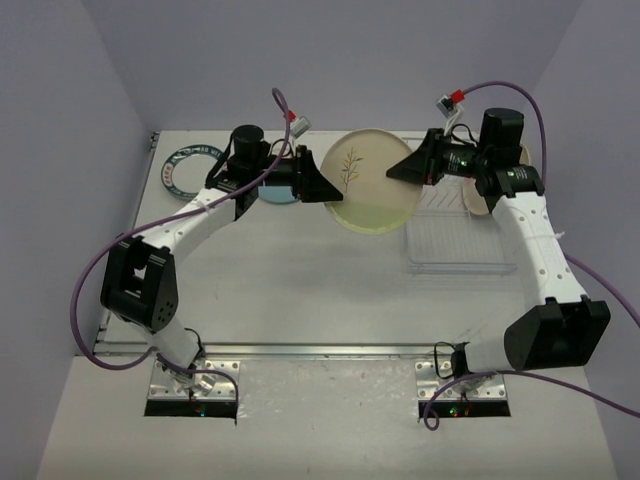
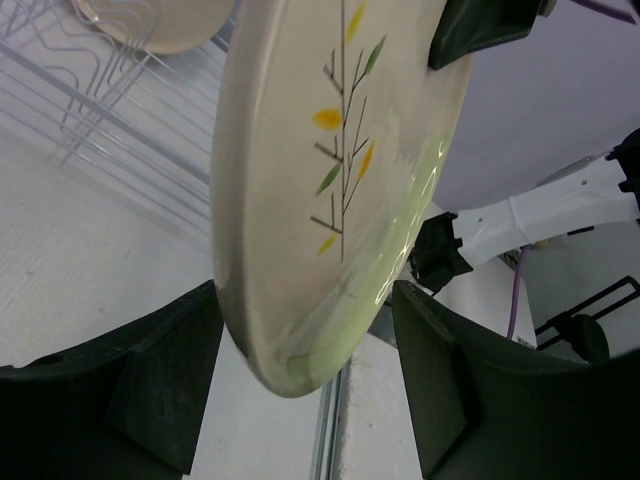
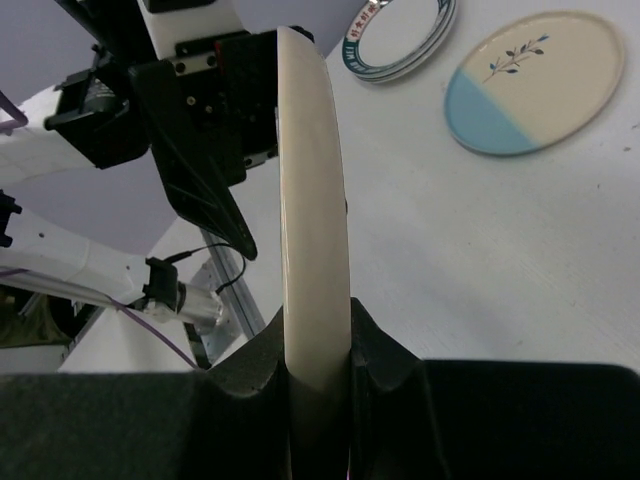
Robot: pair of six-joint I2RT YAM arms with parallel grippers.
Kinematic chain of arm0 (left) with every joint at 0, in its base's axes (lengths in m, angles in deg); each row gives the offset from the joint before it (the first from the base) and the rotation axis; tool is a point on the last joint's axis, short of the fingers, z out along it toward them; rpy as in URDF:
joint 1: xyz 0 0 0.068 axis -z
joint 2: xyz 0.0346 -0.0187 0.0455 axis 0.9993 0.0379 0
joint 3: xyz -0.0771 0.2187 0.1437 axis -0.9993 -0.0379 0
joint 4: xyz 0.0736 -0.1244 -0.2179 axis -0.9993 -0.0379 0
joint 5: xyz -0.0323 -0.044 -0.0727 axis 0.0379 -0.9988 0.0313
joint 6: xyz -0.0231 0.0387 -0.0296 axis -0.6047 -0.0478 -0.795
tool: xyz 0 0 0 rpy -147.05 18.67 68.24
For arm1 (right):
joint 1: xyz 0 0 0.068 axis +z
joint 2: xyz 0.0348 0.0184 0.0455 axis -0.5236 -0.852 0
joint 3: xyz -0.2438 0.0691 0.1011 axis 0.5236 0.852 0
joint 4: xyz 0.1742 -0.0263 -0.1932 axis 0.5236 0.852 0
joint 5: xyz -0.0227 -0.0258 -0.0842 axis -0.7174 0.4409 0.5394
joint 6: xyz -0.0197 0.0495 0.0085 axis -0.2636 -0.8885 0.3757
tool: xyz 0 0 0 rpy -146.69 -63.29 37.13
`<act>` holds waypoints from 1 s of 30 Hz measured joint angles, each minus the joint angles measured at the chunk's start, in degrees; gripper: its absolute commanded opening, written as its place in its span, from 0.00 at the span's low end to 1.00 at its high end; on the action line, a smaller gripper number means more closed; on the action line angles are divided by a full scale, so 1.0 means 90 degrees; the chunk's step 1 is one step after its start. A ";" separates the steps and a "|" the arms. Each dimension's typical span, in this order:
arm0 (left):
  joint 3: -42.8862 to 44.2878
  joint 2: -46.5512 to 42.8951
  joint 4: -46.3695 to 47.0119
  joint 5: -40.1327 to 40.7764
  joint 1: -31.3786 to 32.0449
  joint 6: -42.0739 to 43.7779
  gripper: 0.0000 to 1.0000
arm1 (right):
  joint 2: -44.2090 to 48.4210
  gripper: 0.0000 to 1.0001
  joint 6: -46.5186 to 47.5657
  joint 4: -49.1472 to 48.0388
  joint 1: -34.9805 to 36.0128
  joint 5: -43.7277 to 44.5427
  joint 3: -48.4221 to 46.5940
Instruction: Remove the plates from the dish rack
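The right gripper (image 3: 318, 352) is clenched on the rim of the cream plate (image 1: 372, 180), both fingers pressed against the edge. The left gripper (image 2: 305, 340) stands released, its 2 fingers straddling the opposite rim with a gap showing on 1 side. The plate hangs on edge above the table (image 1: 300, 290), its face bearing a thin twig with yellow and green leaves.

Right of it lies the dish rack (image 1: 460, 245), a see-through tray with wire dividers. It holds 1 pale plate (image 1: 478, 200) at its far end, partly hidden by the right arm; the near slots show only wire.

Left of the held plate, a blue-and-cream plate (image 3: 535, 85) with a dark sprig lies flat, and beyond it, near the table's far left corner, a green-rimmed plate (image 3: 400, 40) seems to sit on another. Bare tabletop spreads from the held plate to the arm bases.

Lettering circles the green rim, too small to read.
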State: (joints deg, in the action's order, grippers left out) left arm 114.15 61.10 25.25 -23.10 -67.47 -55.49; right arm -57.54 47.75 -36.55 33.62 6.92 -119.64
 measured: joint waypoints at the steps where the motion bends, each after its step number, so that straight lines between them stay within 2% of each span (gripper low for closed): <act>1: -0.0068 0.0000 0.0003 -0.0036 0.0005 -0.0031 0.58 | 0.0003 0.00 -0.0083 -0.0101 0.0010 -0.0029 0.0000; 3: -0.0176 0.0000 0.0028 -0.0088 -0.0005 -0.0086 0.51 | 0.0008 0.00 -0.0225 -0.0259 0.0007 -0.0065 0.0000; 5: -0.0269 0.0000 0.0161 -0.0166 -0.0008 -0.0181 0.40 | 0.0008 0.00 -0.0337 -0.0395 0.0007 -0.0071 0.0000; 7: -0.0398 0.0000 0.0511 -0.0303 -0.0014 -0.0438 0.18 | 0.0010 0.00 -0.0425 -0.0490 0.0005 -0.0076 0.0004; 9: -0.0609 0.0000 0.0910 -0.0412 -0.0014 -0.0866 0.04 | 0.0015 0.00 -0.0503 -0.0597 0.0005 -0.0101 0.0045; 10: -0.0703 0.0000 0.1099 -0.0454 -0.0021 -0.1122 0.00 | 0.0025 0.00 -0.0507 -0.0684 0.0002 -0.0177 0.0092; 17: -0.0995 0.0000 0.1826 -0.0487 -0.0098 -0.2148 0.00 | 0.0068 0.01 -0.0642 -0.0801 -0.0003 -0.0223 0.0236; 18: -0.1043 0.0000 0.1957 -0.0469 -0.0127 -0.2299 0.00 | 0.0070 0.08 -0.0656 -0.0787 -0.0003 -0.0208 0.0236; 21: -0.1195 0.0000 0.2318 -0.0444 -0.0220 -0.2739 0.00 | 0.0071 0.47 -0.0718 -0.0734 0.0023 -0.0075 0.0236; 23: -0.1302 0.0000 0.2497 -0.0399 -0.0347 -0.3030 0.00 | 0.0080 0.64 -0.0697 -0.0681 0.0039 0.0129 0.0236; 28: -0.1499 0.0000 0.2573 -0.0088 -0.0972 -0.3497 0.00 | 0.0089 0.86 -0.0674 -0.0579 0.0022 0.0506 0.0236; 30: -0.1532 0.0000 0.2556 0.0067 -0.1188 -0.3606 0.00 | 0.0088 0.90 -0.0646 -0.0542 0.0022 0.0622 0.0235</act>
State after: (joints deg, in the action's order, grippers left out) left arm 100.36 61.10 48.25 -22.50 -78.17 -87.95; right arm -56.74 41.94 -41.42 33.81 12.52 -117.53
